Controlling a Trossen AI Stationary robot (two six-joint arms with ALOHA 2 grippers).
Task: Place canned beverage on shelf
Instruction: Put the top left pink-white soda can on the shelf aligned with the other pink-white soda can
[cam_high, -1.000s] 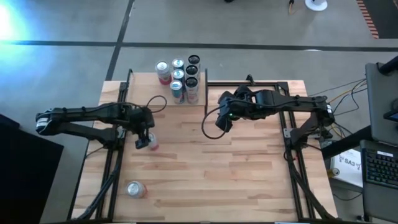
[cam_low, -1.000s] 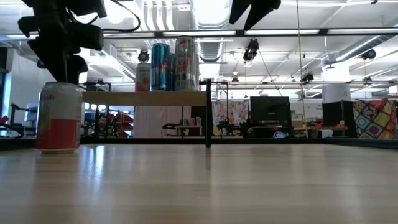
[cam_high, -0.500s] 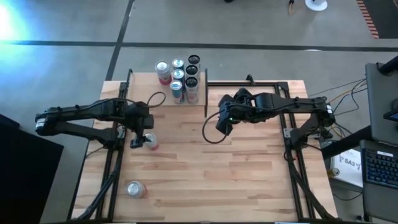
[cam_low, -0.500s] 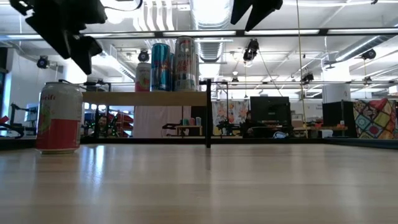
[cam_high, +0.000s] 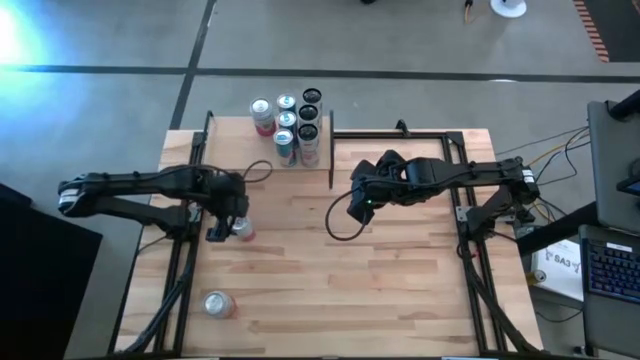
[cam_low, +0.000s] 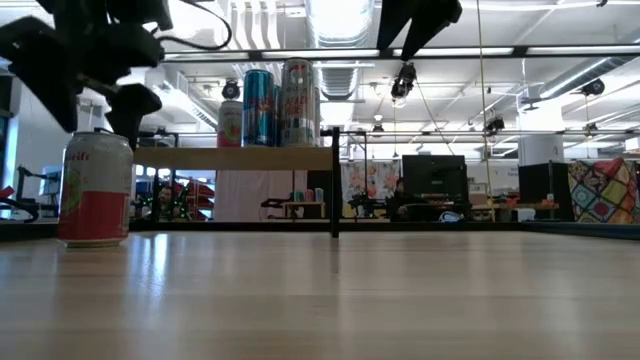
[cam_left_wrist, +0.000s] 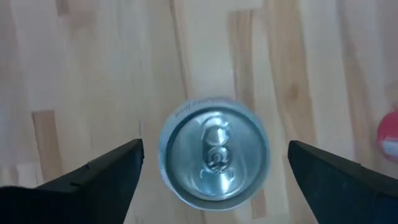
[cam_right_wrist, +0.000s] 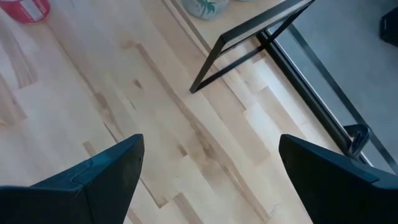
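The left gripper is being held wide open directly above an upright pink can, fingers flanking it for grasping; the empty, open right gripper is waiting beside the shelf.

- The left gripper hangs over a pink can, the can's top just beside the claw.
- A second can stands well apart, nearer the table's front edge.
- The shelf, loaded with cans, lies beyond.
- The right gripper waits mid-table.
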